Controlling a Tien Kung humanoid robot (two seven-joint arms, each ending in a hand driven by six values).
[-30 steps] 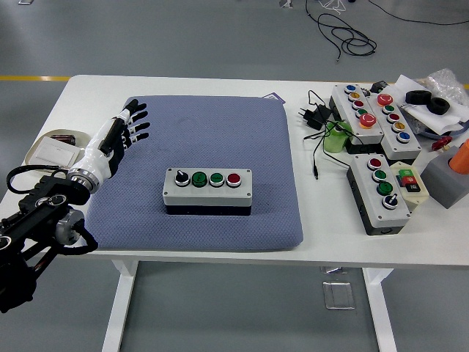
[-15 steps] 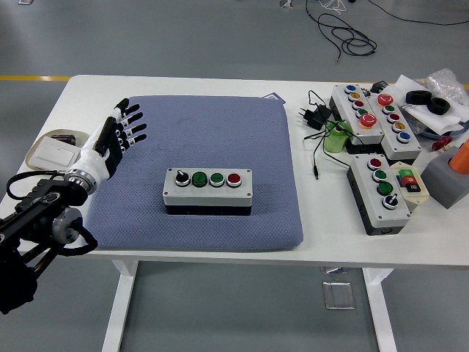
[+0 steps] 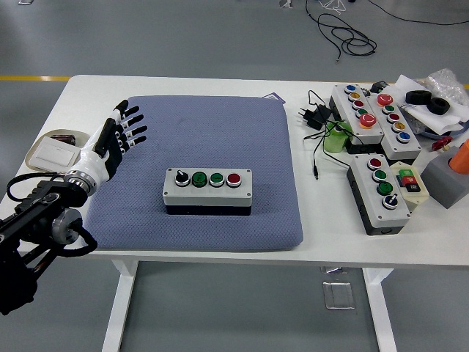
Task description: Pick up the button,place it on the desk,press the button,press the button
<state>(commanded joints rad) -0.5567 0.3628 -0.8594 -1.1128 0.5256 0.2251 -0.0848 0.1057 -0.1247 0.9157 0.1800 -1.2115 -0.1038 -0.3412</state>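
The left hand (image 3: 110,139) hovers over the left edge of the blue-grey mat (image 3: 198,172), fingers (image 3: 130,125) spread wide and straight, gripping nothing at all. Its black forearm runs down and out through the lower left corner. The palm sits well to the left of the button box (image 3: 208,190), with bare mat between the two.

That button box rests flat on the mat, a little toward its near edge, its long side running across the view. Along its top, left to right: a black knob (image 3: 182,177), a dark green button (image 3: 199,177), a lighter green button (image 3: 217,178) and a red button (image 3: 234,178).

Just left of the hand, at the desk's left edge, lies a shallow white tray (image 3: 55,152); there appears to be a small dark item at its far rim, too small to make out.

Over on the right of the white desk (image 3: 183,84), clear of the mat, there's a cluster of more control boxes: two long grey ones (image 3: 374,116) with red mushroom heads and coloured buttons, and a shorter grey box (image 3: 379,192) nearer the front edge. A black plug adapter (image 3: 314,116) with its cable lies between them and the mat. A roll of black tape (image 3: 428,101) sits at the far right.
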